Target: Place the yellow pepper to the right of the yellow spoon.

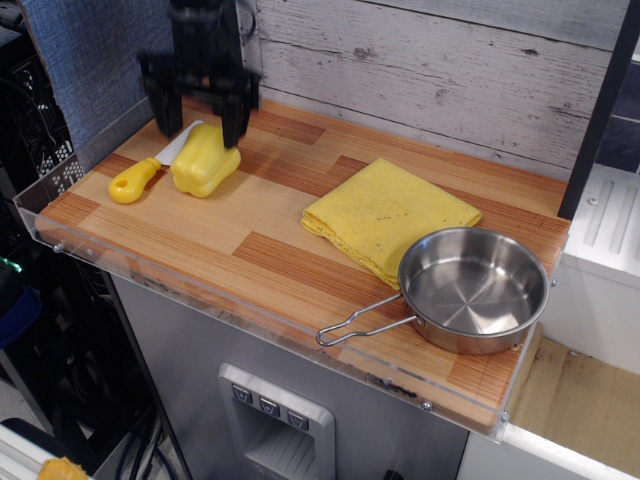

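Wooden counter [240, 225] w/ clear acrylic edge, grey plank wall behind, blue panel at far left. Only one view, observation.image, so everything below is from it.

Landmark = yellow spoon [140, 175]: lies near the counter's left end, chunky yellow handle toward the front-left, pale blade running back-right. Yellow pepper [205, 160] sits on the wood just right of the spoon, touching or nearly touching the blade; can't tell which. It lies tilted on its side, stem not visible. Far right of the spoon: folded yellow cloth [390, 215], and beyond that a steel pan [472, 290] w/ wire handle pointing front-left.

Gripper [198, 115] hangs right above the pepper, motion-blurred. Fingers spread wide, one each side of the pepper's back end, not pinching anything as far as I can see; pepper looks to be resting on the counter by itself.

Handling, my guess: pepper is a hollow plastic toy, so light, stiff, glossy = slippery, and lobed so it may roll. Best grip across the middle of the body, pads in the grooves between lobes, not on the tapered end. Placement already looks done or close to it.
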Controlling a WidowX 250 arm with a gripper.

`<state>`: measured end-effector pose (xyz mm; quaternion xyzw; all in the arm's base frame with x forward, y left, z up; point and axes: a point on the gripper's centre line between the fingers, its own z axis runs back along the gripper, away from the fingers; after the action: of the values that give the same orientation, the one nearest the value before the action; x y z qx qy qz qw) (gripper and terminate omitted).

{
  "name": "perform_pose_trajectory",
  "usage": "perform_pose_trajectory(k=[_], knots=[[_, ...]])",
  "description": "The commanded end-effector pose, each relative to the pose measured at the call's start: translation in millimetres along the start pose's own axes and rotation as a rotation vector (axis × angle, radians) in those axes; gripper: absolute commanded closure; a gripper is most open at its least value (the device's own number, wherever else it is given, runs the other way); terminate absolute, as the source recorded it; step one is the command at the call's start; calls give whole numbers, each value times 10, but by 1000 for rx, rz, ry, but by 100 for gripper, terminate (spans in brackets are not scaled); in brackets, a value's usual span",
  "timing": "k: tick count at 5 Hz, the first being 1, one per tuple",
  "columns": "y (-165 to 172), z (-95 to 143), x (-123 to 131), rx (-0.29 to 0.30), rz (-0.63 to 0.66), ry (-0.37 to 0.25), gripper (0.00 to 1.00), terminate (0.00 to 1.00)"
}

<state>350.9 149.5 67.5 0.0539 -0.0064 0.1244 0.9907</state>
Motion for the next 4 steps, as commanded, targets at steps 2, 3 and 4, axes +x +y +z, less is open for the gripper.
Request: perform_pose_trajectory(k=[2,3,4], knots=[[-642,1053,-308,-2,-131,-140,0,0],[-1008,1082,-334,-40,-219,-144,0,0],[-1198,1112,-409,-36,-265,-159,0,0]])
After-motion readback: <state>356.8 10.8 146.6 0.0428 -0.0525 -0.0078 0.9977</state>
